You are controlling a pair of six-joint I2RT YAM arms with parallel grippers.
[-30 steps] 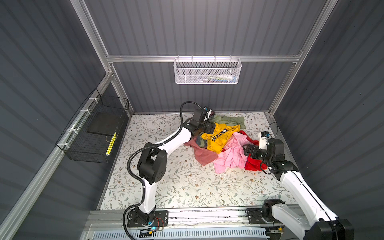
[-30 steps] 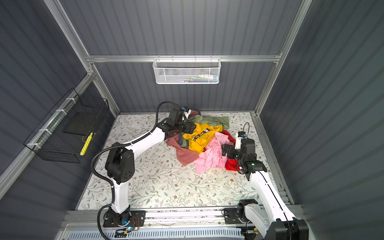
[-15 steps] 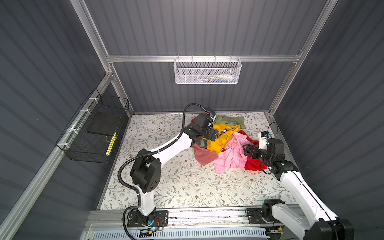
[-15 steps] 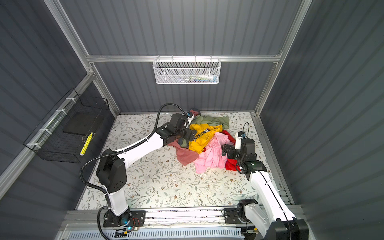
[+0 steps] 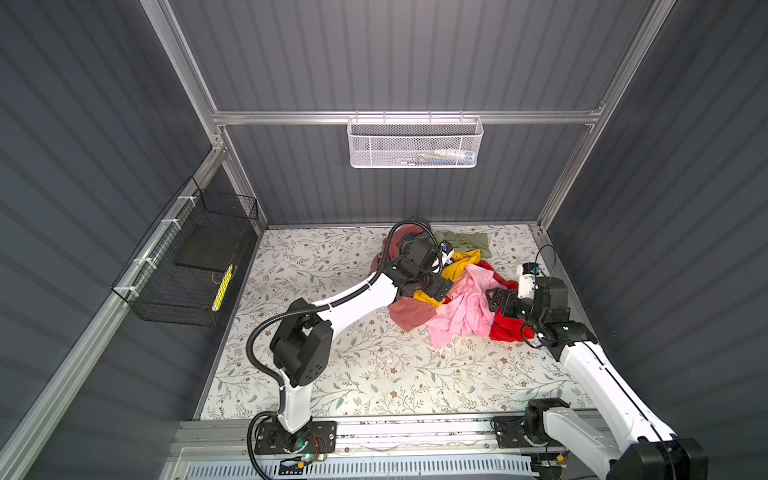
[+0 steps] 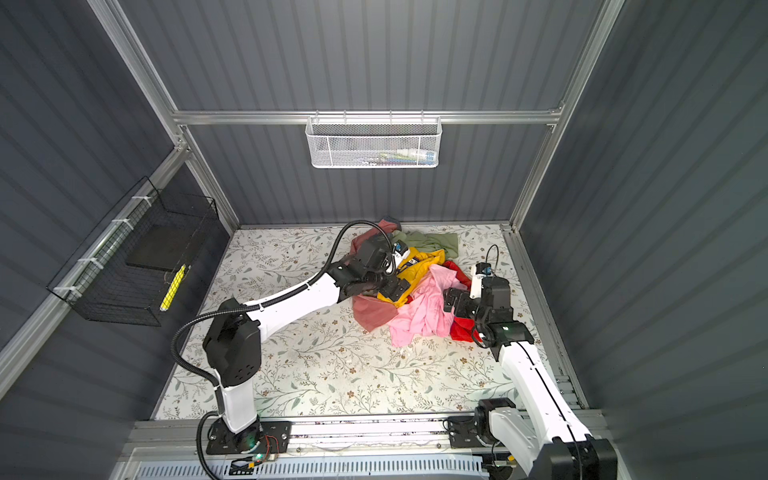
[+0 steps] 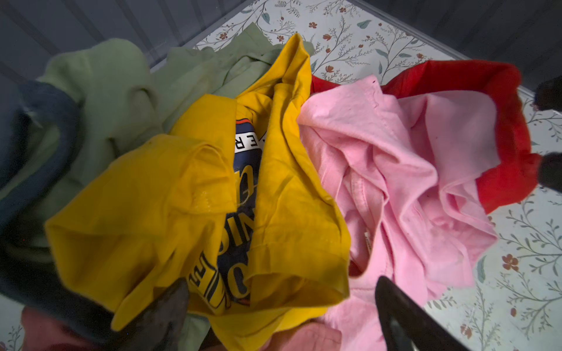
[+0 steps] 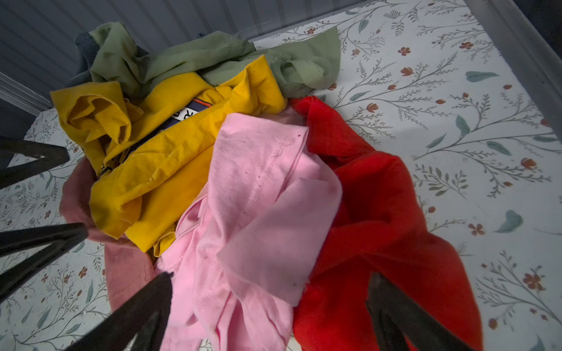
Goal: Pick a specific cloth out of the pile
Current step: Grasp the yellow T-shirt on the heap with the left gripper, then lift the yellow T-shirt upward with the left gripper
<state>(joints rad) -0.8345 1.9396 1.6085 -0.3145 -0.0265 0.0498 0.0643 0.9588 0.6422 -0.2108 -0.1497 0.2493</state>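
1. Two arms are being reached into the pile (image 6: 374, 311) on the floral table (image 5: 353, 365), one from each side of the light pink garment (image 5: 465, 307).
2. And there it is: the cloth (image 7: 152, 197), mustard-yellow with a dark printed patch, is being shown crumpled right against the light pink garment, on that garment's back-wall side.
3. The left gripper (image 7: 281, 281) is being held over the cloth's hem, just beside the light pink garment. Its jaws are being held spread wide and nothing is being gripped.
4. The right gripper (image 8: 270, 276) is being hovered at the light pink garment's opposite edge, where the bright red garment (image 8: 380, 197) is being overlapped. Its jaws are also being held fully apart, with nothing clamped.
5. The olive green garment (image 5: 463, 240) is being seen beyond the cloth, farther from the light pink garment.
6. A salmon garment (image 8: 127, 273) is being pinned partly beneath the light pink garment on the left arm's side.
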